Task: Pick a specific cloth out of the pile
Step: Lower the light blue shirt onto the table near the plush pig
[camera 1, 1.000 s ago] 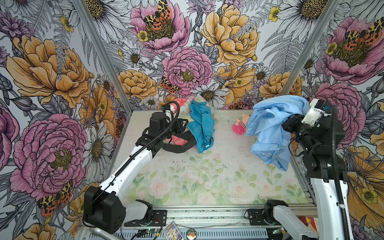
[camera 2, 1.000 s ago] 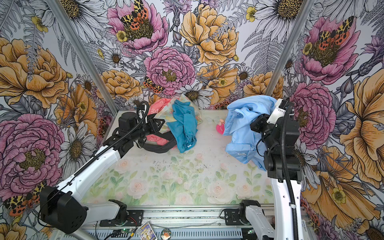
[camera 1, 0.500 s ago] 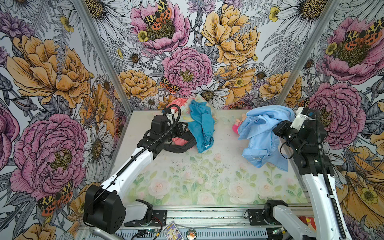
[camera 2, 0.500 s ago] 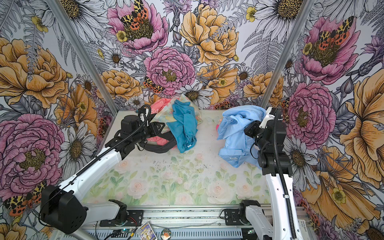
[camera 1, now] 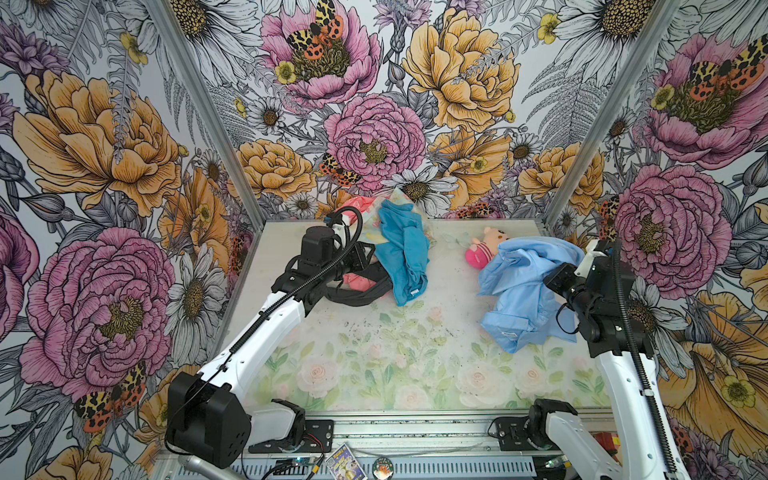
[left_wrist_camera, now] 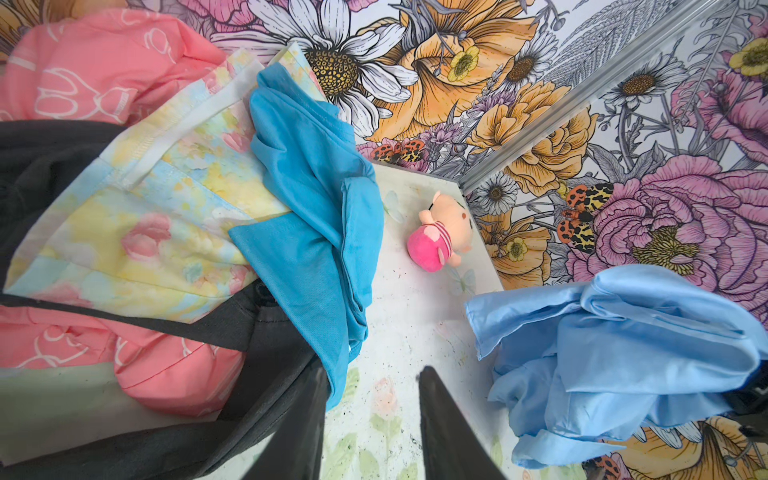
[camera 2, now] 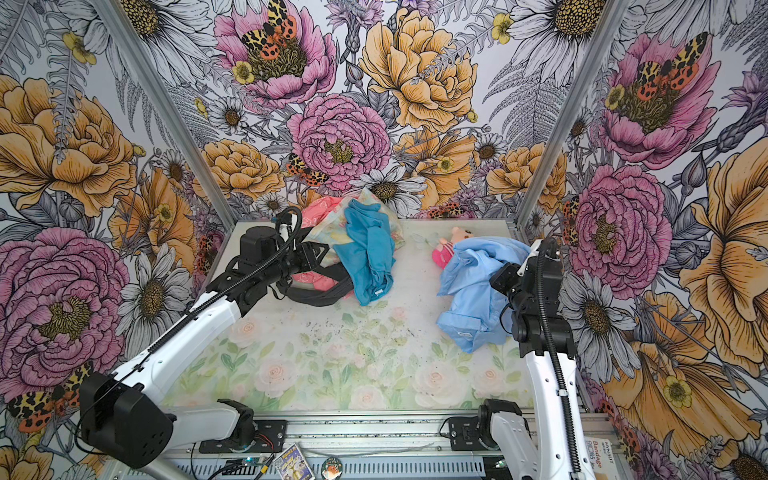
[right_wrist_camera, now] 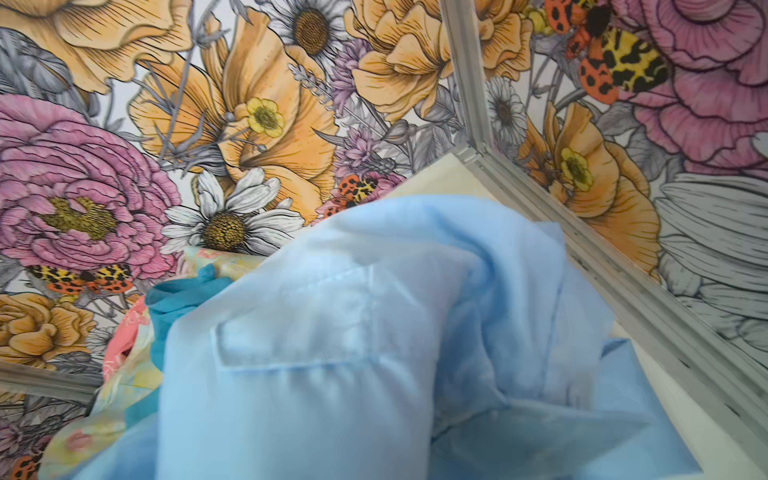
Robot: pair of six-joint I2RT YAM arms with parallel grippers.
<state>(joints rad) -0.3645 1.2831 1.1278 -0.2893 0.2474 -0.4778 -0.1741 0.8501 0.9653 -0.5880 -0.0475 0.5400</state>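
Right gripper [camera 1: 550,284] pinches the cloth [camera 1: 519,286] near the plush toy [camera 1: 482,251]; left gripper [left_wrist_camera: 374,374] gapes by the pile [camera 1: 405,249].

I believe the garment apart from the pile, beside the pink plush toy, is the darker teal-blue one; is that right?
Not quite: in both top views it is the pale sky-blue shirt, beside the pink plush toy; the teal-blue garment lies on the pile.
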